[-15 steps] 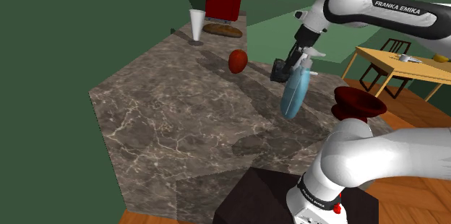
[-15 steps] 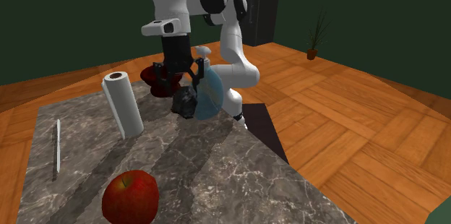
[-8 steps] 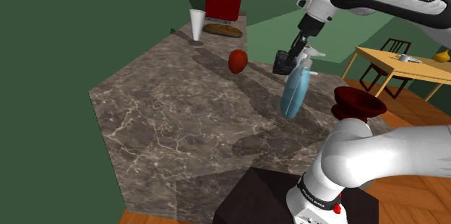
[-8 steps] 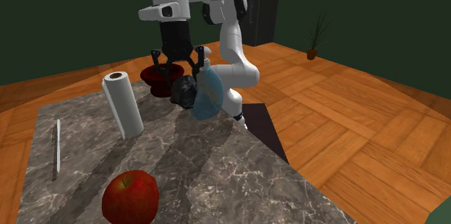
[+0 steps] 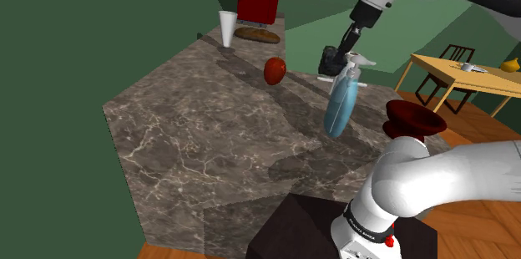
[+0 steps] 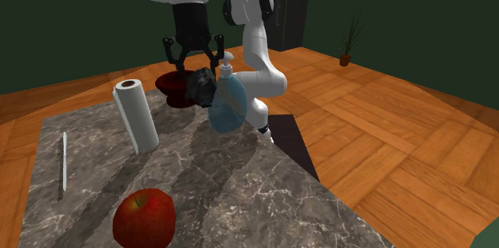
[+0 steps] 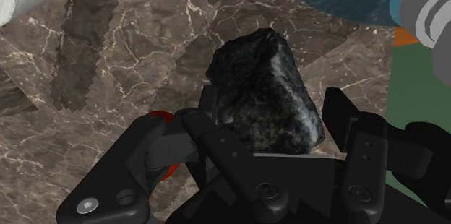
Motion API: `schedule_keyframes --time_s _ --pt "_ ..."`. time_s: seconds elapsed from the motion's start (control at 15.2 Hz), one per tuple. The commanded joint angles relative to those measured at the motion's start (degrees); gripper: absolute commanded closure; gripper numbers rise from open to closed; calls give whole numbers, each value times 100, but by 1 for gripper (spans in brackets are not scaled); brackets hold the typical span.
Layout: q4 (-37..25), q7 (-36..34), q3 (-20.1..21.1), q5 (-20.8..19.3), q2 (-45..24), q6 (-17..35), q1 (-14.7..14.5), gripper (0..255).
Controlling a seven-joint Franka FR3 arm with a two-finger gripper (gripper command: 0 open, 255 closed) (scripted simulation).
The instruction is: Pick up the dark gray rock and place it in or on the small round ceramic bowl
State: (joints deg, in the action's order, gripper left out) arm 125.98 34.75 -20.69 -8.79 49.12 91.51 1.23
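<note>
My gripper (image 5: pixel 333 58) is shut on the dark gray rock (image 5: pixel 329 63) and holds it in the air above the marble counter. In the second exterior view the gripper (image 6: pixel 200 78) hangs with the rock (image 6: pixel 205 88) just in front of the dark red round bowl (image 6: pixel 173 91) and beside the blue spray bottle (image 6: pixel 228 109). In the shoulder view, the bowl (image 5: pixel 413 121) stands near the counter's edge at the right, past the bottle (image 5: pixel 341 105). The wrist view has the speckled rock (image 7: pixel 266 89) clasped between the black fingers (image 7: pixel 345 132) of the gripper (image 7: pixel 275 134).
A red apple (image 6: pixel 144 216) lies on the marble counter (image 5: pixel 192 140). A paper towel roll (image 6: pixel 136 115) stands near the bowl, and a thin white stick (image 6: pixel 64 162) lies off to one side of it. A white cup-shaped thing (image 5: pixel 227 29), a loaf (image 5: pixel 257 35) and a red box (image 5: pixel 258 2) stand far back.
The gripper has risen with the rock still in it, now level with the spray bottle's head. Nothing on the counter has moved.
</note>
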Motion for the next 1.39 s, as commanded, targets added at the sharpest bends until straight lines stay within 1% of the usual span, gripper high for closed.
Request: schedule_keyframes --time_s 0.0,0.33,0.66,0.99,1.32 --pt "-37 81 -46 -47 106 -139 46 255" --pt "-8 514 -305 -341 719 -689 317 255" --pt "-152 1004 -606 -673 1200 -1255 556 255" --pt "-460 1548 -937 -1044 1542 -1811 741 255" --pt "-925 2142 -1286 -1455 1752 -2339 849 255"
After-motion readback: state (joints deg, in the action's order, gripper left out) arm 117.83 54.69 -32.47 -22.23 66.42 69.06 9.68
